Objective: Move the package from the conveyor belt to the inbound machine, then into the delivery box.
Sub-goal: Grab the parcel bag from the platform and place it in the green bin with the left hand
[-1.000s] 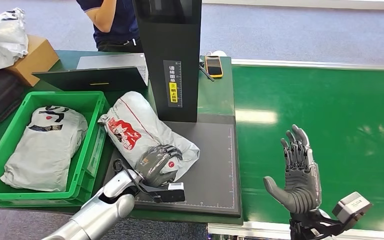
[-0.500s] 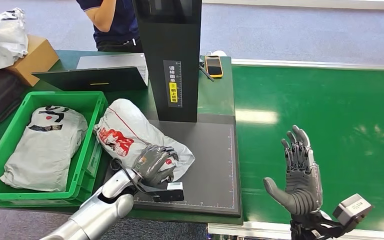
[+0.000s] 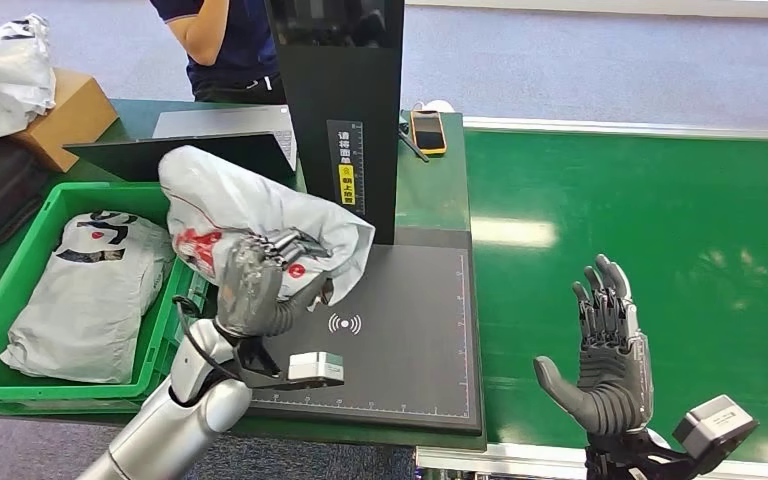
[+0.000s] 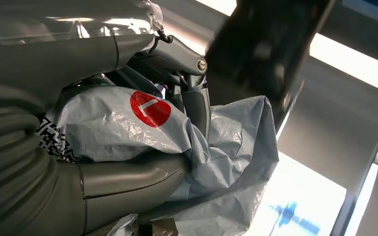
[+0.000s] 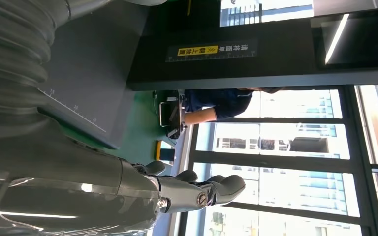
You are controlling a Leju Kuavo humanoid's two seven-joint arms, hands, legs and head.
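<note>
Head view: left hand grips the grey package, lifted off the inbound machine's black pad, beside the green delivery box. Package hides the fingertips. Right hand empty, fingers spread, over conveyor belt.

Left wrist view: thumb and fingers clamp package; QR label half hidden.

Right wrist view: fingers extended; person partly cut off behind the machine.

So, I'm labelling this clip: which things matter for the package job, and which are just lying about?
Job:
- package, gripped by left hand
- inbound machine
- green delivery box
- conveyor belt

Lying about:
- phone
- cardboard box
- laptop
</note>
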